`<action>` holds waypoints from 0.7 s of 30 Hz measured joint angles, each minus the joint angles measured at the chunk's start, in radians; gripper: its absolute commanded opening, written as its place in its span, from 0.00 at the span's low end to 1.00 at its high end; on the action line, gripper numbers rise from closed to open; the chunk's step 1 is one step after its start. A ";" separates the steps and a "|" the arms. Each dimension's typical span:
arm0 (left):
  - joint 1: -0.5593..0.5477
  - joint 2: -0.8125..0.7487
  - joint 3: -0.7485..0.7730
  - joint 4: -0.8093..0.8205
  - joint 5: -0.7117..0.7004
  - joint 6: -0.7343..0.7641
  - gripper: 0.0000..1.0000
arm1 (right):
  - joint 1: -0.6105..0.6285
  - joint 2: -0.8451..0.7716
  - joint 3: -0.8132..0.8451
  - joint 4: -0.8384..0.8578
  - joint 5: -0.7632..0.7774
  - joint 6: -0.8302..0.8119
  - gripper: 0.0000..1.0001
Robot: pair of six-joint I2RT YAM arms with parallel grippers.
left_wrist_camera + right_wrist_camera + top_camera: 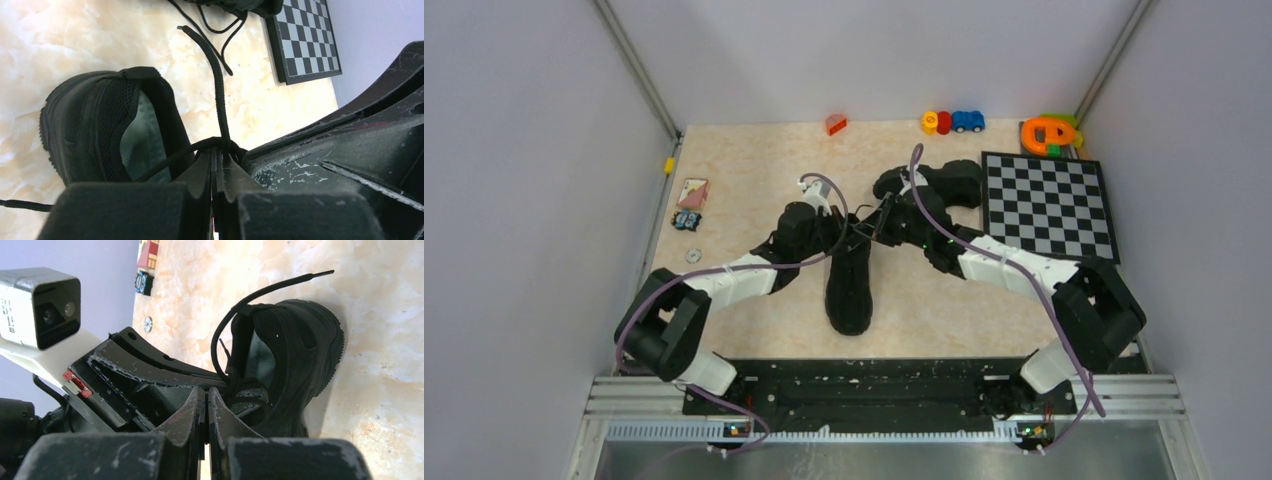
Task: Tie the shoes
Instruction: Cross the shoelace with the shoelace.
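One black shoe [849, 290] lies mid-table with its heel toward the far side, and my two grippers meet over its opening. My left gripper [849, 238] [220, 150] is shut on a thin black lace [217, 80] that rises from its tips to a free end. My right gripper [876, 232] [205, 390] is shut too, tip to tip with the left, and a second lace strand [170, 159] runs to it. The shoe's grey-green inside [145, 145] shows. The other shoe [939, 180] lies behind, with loose laces.
A chessboard [1049, 205] lies at the right. Small toys sit along the far edge: an orange block [836, 124], toy cars [952, 122] and an orange-green toy [1049, 133]. A card [692, 192] and a coin-like disc [693, 256] lie at the left.
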 measured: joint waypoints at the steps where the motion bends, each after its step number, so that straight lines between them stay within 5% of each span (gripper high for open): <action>1: -0.001 0.005 -0.001 0.019 0.007 0.007 0.00 | 0.002 -0.008 0.000 -0.004 0.014 0.007 0.00; 21: 0.006 0.079 -0.018 0.157 0.127 0.056 0.00 | 0.010 -0.023 0.000 -0.052 0.109 0.093 0.04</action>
